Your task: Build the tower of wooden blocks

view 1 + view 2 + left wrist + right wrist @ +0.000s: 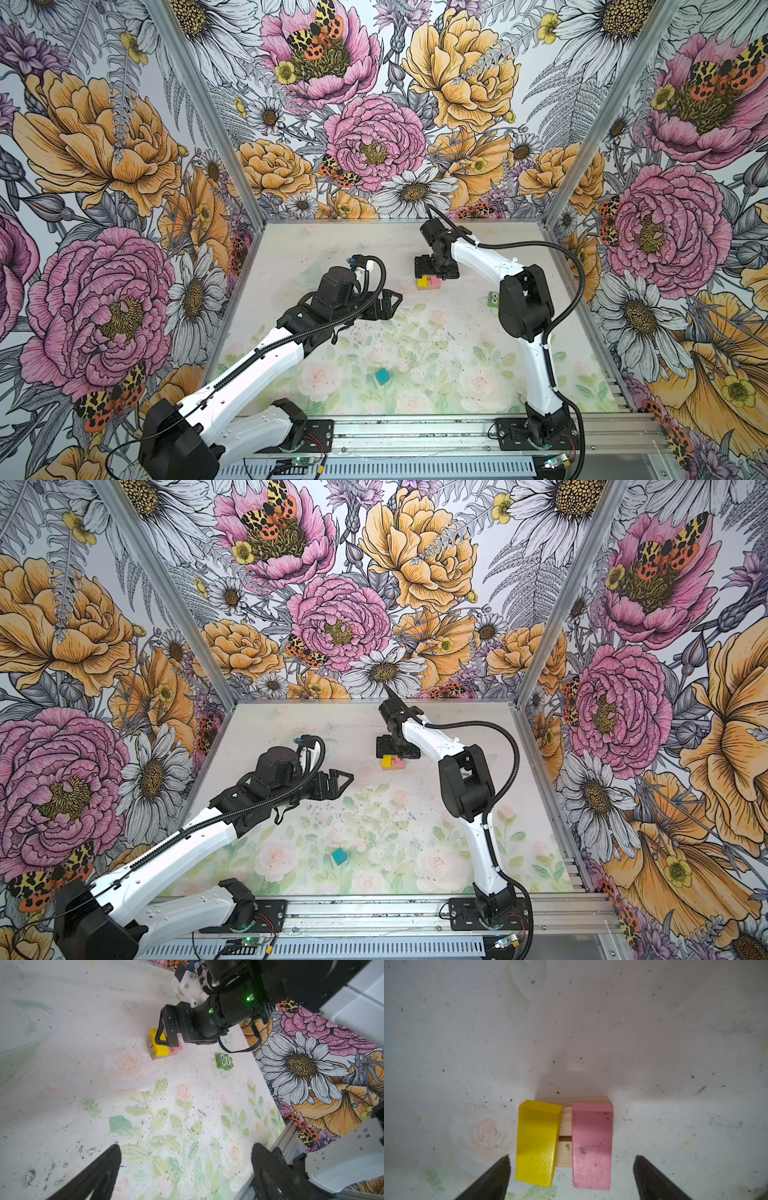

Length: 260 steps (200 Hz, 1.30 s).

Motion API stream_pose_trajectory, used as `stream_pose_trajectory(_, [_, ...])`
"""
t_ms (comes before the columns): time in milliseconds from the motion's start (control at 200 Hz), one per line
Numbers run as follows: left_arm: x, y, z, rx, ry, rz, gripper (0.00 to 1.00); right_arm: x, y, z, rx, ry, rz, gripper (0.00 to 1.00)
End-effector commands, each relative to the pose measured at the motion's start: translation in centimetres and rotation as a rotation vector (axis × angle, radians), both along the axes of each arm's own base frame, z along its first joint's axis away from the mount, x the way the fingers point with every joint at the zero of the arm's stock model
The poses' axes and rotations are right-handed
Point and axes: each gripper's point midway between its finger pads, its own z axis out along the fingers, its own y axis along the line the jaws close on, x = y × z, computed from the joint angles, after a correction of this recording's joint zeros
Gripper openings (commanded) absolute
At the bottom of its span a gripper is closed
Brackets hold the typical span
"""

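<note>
Since my right pincer (571, 1157) hangs released directly over the wood block tower (428, 283), its jaws spread wide and touching nothing, I judge the step in hand to be straightening the blocks of this layer. The tower so far is low. Tan planks (565, 1118) lie flat on the tabletop (415, 332), and across them rest the yellow bar (537, 1142) and the pink slab (591, 1147), side by side with a slit of bare wood between. The yellow bar sits a little skewed against the pink one, and one finger stands just beside its outer face. I should therefore press it gently into line, or I risk nudging it further off square.

Reading the tabletop as a clock with six o'clock at my arm bases, the tower sits near twelve, under my right pincer. The teal cube (382, 376), the only loose block I can see, lies alone near six to seven. My left pincer (187, 1146) hovers released and empty near the middle, toward ten, with the tower off at its one o'clock and the teal cube well apart at its six. It looks the better placed for that cube. A small green figure (224, 1060) stands near two o'clock, and I leave it alone
</note>
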Motion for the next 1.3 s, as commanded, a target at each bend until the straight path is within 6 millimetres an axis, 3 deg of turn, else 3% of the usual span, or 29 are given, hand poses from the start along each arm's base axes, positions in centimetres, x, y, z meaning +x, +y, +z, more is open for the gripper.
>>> stream_pose_trajectory(0, [-0.2, 0.3, 0.2, -0.019, -0.005, -0.007, 0.99, 0.4, 0.5, 0.0, -0.012, -0.008, -0.009, 0.95])
stream_pose_trajectory(400, [-0.2, 0.9, 0.1, -0.032, -0.001, -0.003, 0.99, 0.4, 0.8, -0.6, -0.046, 0.013, -0.003, 0.90])
stream_pose_trajectory(870, [-0.2, 1.2, 0.0, -0.041, 0.002, -0.001, 0.99, 0.3, 0.5, -1.1, -0.077, 0.027, 0.004, 0.74])
stream_pose_trajectory(1296, [-0.2, 1.2, 0.0, -0.045, 0.004, 0.002, 0.99, 0.5, 0.7, -1.1, -0.068, 0.027, 0.016, 0.68])
